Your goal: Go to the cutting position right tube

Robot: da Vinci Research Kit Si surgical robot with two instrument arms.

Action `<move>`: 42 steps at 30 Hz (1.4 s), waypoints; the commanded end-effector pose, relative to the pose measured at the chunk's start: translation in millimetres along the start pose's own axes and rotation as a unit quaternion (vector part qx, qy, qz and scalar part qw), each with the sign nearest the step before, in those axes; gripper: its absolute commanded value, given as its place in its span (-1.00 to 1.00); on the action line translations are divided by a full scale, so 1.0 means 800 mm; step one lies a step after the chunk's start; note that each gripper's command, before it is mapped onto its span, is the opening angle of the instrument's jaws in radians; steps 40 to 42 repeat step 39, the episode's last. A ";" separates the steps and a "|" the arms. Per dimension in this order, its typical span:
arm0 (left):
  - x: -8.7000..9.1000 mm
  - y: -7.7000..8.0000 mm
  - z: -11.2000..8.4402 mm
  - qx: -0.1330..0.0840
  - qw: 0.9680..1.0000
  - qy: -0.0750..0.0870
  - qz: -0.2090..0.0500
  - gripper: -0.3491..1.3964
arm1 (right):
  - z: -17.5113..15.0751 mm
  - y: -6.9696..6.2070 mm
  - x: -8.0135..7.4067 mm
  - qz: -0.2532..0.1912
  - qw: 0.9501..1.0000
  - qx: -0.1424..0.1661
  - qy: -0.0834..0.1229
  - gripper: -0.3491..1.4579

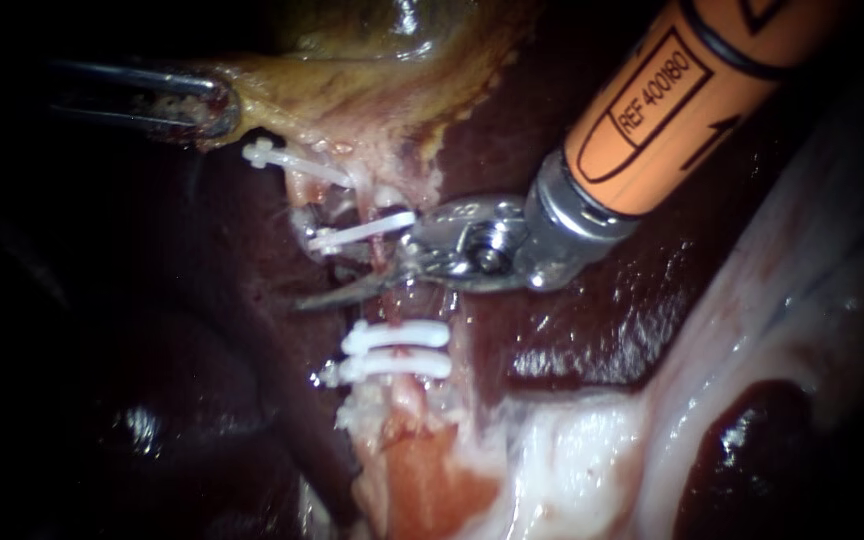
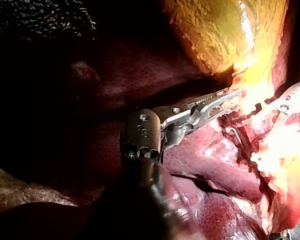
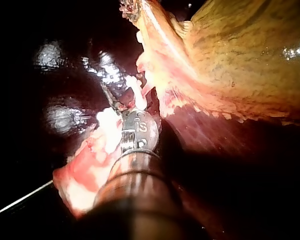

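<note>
My right instrument [image 1: 337, 272], orange-shafted with a metal wrist, comes in from the upper right. Its thin blades stand open across the thin reddish right tube [image 1: 382, 262]. They sit between an upper white clip [image 1: 362, 232] and two lower clips [image 1: 397, 350]. Another clip [image 1: 287, 160] sits higher to the left, under the gallbladder [image 1: 372, 60]. My left instrument [image 1: 207, 108] is shut on the gallbladder's yellowish edge at upper left. The left wrist view shows those jaws [image 2: 225, 98] clamped on bright yellow tissue. In the right wrist view the blades [image 3: 115, 102] reach ahead beside pale tissue.
Dark red liver [image 1: 572, 320] surrounds the tubes. Pale fatty tissue [image 1: 592, 440] lies at the lower right, and a raw pink stump [image 1: 422, 480] sits below the lower clips.
</note>
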 end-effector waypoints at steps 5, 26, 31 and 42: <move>0.0000 0.0000 0.0000 0.001 1.000 0.000 0.000 -1.00 | 0.0004 -0.0008 0.0004 0.016 0.999 0.043 0.020 0.97; -0.0001 0.0001 0.0000 0.001 1.000 0.000 0.000 -1.00 | -0.0010 -0.0076 0.0029 0.007 0.987 0.161 0.020 0.90; -0.0001 0.0000 0.0000 0.001 1.000 0.000 0.000 -1.00 | -0.0013 -0.0074 0.0029 0.009 0.989 0.147 0.029 0.88; -0.0001 0.0000 0.0000 0.001 1.000 0.001 0.000 -1.00 | -0.0015 -0.0073 0.0029 0.009 0.989 0.147 0.030 0.88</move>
